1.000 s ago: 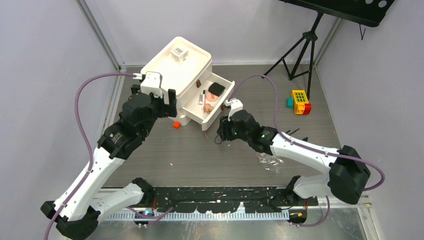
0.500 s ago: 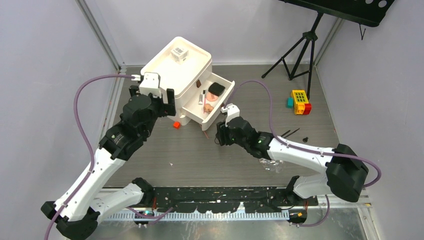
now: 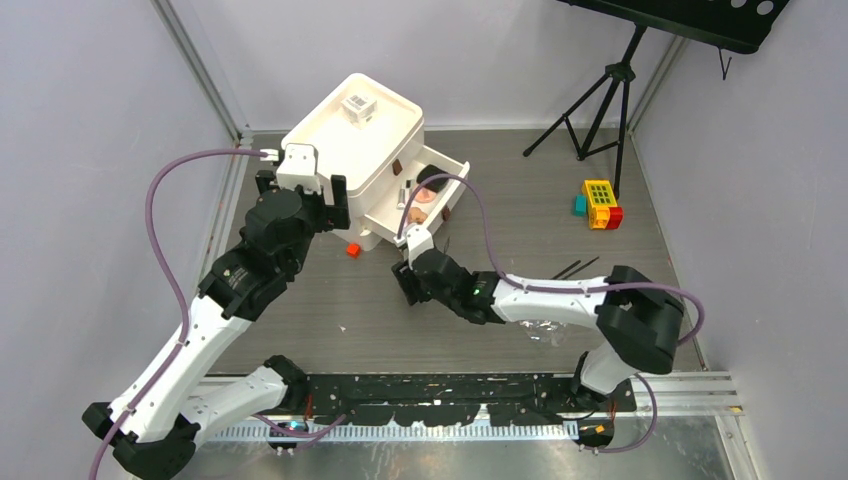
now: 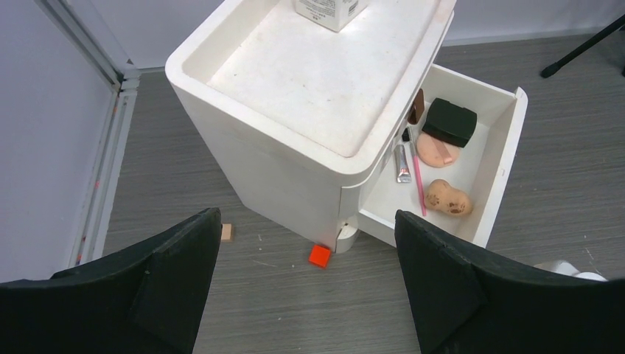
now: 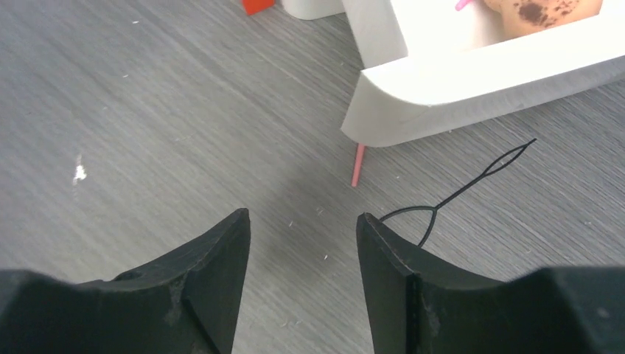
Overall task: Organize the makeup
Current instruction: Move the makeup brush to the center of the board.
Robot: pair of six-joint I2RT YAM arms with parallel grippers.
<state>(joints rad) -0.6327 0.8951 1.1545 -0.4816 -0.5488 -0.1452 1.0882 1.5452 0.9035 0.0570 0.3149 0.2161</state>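
Drawer unit (image 4: 317,74) sits near the far-left corner of the table, with a white box (image 4: 330,9) on its top. Its drawer (image 4: 505,169) is pulled out toward the right edge.

In the drawer:
- black compact (image 4: 449,122) at the back
- pink puff (image 4: 435,150) just in front of the compact, partly under it
- peach sponge (image 4: 448,198) nearest the drawer front
- small tube (image 4: 401,164) and pink pencil (image 4: 419,181) lying side by side along the inner side

Reddish pencil (image 5: 357,165) is on the table, one end poking out from under the drawer's front corner; a black thread loop (image 5: 472,184) lies just beside it. Black pencils (image 3: 577,267) lie close together, toward the right edge. Red cube (image 4: 319,256) rests at the unit's near foot. Toy blocks (image 3: 598,204) are near the far-right corner.

Left gripper (image 4: 306,243) hangs above the unit's near side — jaws spread wide, nothing between them. Right gripper (image 5: 302,221) is low over the table near the reddish pencil — jaws apart, empty.
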